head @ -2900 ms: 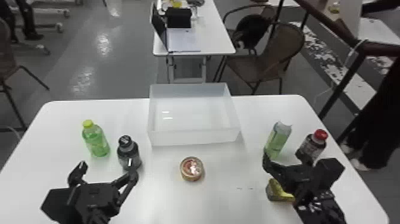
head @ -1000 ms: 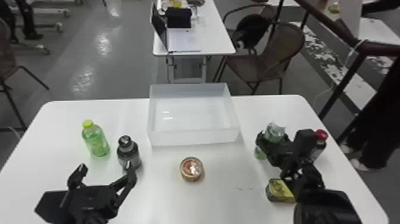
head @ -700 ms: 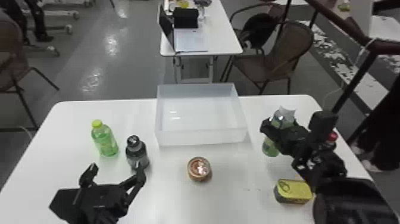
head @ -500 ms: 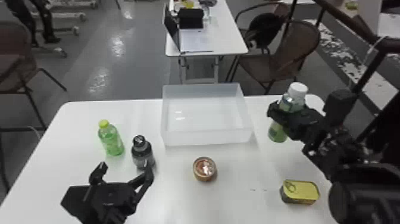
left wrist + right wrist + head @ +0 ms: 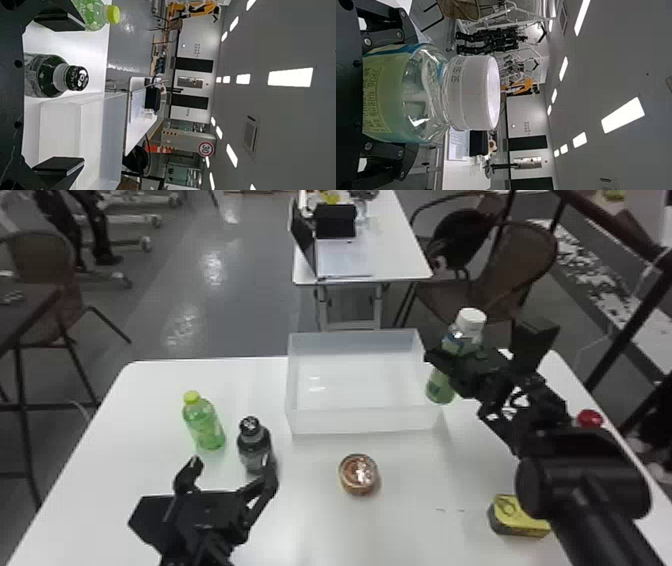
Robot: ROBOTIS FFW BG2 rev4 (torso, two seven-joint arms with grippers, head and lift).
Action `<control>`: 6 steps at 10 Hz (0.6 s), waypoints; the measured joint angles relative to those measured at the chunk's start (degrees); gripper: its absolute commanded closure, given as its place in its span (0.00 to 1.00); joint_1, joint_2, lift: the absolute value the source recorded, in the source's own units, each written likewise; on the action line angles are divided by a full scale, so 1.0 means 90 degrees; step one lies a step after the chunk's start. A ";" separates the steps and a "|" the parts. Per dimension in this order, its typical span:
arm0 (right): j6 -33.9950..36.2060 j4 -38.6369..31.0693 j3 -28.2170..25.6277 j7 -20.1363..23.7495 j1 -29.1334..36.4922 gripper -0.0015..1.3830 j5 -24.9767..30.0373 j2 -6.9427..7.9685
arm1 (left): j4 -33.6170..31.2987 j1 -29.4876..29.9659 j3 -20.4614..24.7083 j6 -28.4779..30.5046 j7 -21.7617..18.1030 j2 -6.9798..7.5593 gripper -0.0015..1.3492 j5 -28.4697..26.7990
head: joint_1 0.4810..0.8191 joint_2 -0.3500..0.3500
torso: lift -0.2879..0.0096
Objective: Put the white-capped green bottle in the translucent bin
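Note:
My right gripper [image 5: 447, 365] is shut around the white-capped green bottle [image 5: 440, 386], held nearly upright and raised by the right end of the translucent bin [image 5: 365, 421]. The right wrist view has the bottle [image 5: 387, 95] between the fingers of the right gripper [image 5: 389, 95], its white cap pointing away from the palm. Parked at the lower left, my left gripper [image 5: 232, 475] stands open near the black-capped dark bottle [image 5: 254, 447]. In the left wrist view, the open left gripper [image 5: 59, 95] has its fingers apart, with the dark bottle [image 5: 45, 75] beyond them.
A yellow-capped green bottle [image 5: 204, 422] stands left of the dark one. In front of the bin is a round can [image 5: 358, 475]. A yellow tin [image 5: 520, 515] lies partly behind the right arm, and a red cap [image 5: 590, 418] shows past that arm.
The right gripper has closed on the white-capped bottle, lifted it and carried it left toward the bin. The head view has shifted. My left arm has stayed about where it was.

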 measured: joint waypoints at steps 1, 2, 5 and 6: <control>-0.0277 0.0638 0.0104 0.0107 -0.0316 0.77 -0.0001 0.0110 | 0.0036 -0.0023 0.0002 -0.0044 -0.0015 -0.0014 0.08 0.0004 | 0.63 0.60 | 0.81; -0.0523 0.1111 0.0172 0.0144 -0.0548 0.77 0.0017 0.0181 | 0.0064 -0.0039 0.0009 -0.0063 -0.0040 -0.0025 0.08 0.0014 | 0.63 0.61 | 0.81; -0.1121 0.2608 0.0367 0.0201 -0.1288 0.77 0.0073 0.0278 | 0.0204 -0.0090 0.0093 -0.0160 -0.0251 -0.0134 0.08 0.0056 | 0.63 0.62 | 0.81; -0.1224 0.2966 0.0397 0.0195 -0.1466 0.77 0.0087 0.0289 | 0.0261 -0.0127 0.0117 -0.0190 -0.0349 -0.0175 0.08 0.0070 | 0.63 0.61 | 0.81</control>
